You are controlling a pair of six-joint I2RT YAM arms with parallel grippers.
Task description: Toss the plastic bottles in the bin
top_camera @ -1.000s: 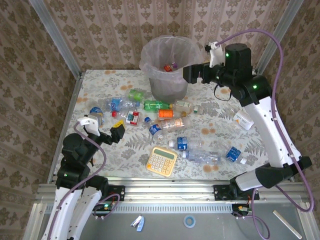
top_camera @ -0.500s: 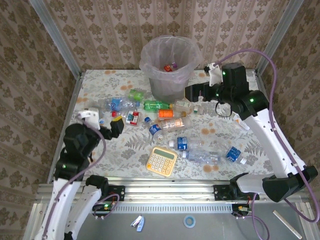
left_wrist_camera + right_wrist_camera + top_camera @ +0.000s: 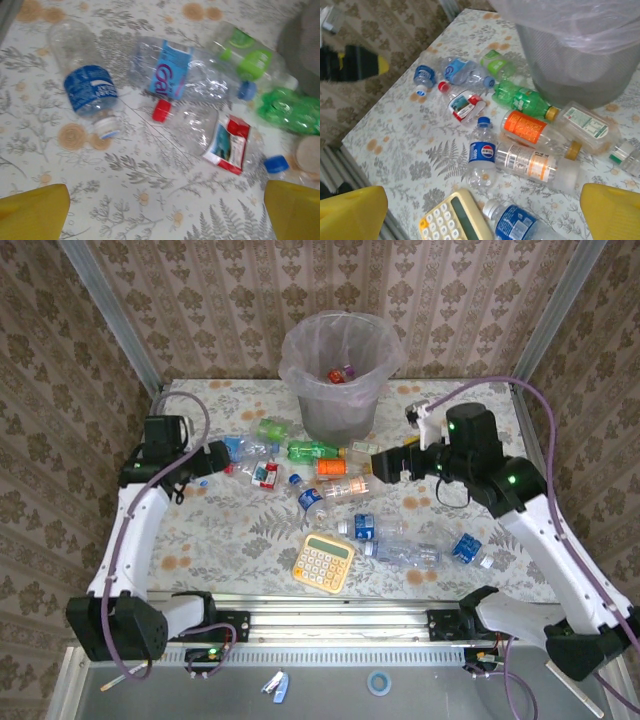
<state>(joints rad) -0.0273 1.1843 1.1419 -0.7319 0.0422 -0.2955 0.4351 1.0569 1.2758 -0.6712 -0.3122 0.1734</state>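
Plastic bottles [image 3: 335,468] lie between bin [image 3: 340,370] and table's [image 3: 230,540] near edge.

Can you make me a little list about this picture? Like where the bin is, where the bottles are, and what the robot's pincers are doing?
bin: grey, pinkish bag inside, upright at the back of the table
inside the bin: a small red thing and a purple one, probably bottles
bottles: about a dozen, lying scattered in front of the bin
calculator: yellow, near the front edge, not a bottle
left pincer: open, empty, over the pile's left end
right pincer: open, empty, over the pile's right side
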